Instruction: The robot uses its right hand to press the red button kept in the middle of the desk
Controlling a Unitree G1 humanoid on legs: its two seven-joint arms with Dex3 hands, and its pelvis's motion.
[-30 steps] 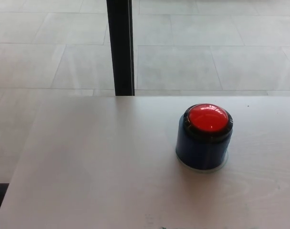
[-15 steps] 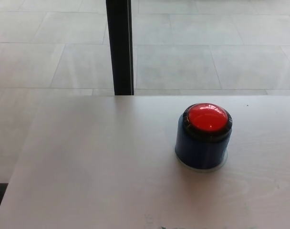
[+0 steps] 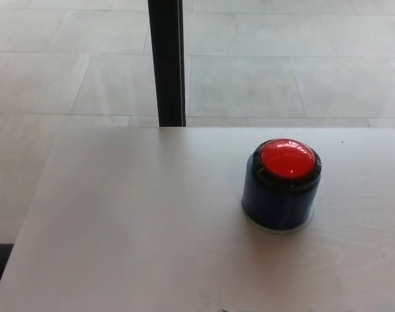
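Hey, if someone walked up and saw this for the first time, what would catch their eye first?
The red button stands out first: a glossy dome on a dark blue round base, standing right of the middle of the pale desk. Next comes the black post rising behind the desk's far edge against the grey tiled floor. Neither robot hand is in view.

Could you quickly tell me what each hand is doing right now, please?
Left hand: not in view.
Right hand: not in view; the red button on the desk is untouched.
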